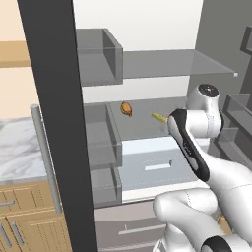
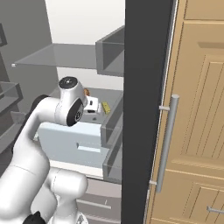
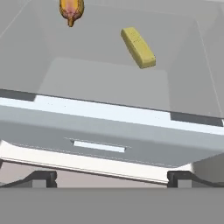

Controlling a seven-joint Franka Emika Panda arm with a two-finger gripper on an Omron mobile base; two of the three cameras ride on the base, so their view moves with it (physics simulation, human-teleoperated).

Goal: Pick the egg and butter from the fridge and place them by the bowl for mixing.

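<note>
The fridge (image 1: 54,98) stands open, and my arm reaches onto its middle shelf. The butter (image 3: 138,47), a small yellow block, lies on that grey shelf ahead of my gripper (image 3: 111,179) and a little to the right. My gripper is open, its fingertips (image 3: 41,178) set wide apart with nothing between them, short of the butter. From the base views the butter (image 1: 158,117) (image 2: 106,107) shows just past the hand. The egg and the bowl are out of view.
An orange-brown lump (image 3: 71,9) (image 1: 127,109) sits further back on the same shelf, left of the butter. Grey door bins (image 1: 101,133) flank the shelf, and a pale drawer (image 3: 100,135) lies below it. A marble counter (image 1: 15,147) is left; wooden cabinets (image 2: 197,109) are right.
</note>
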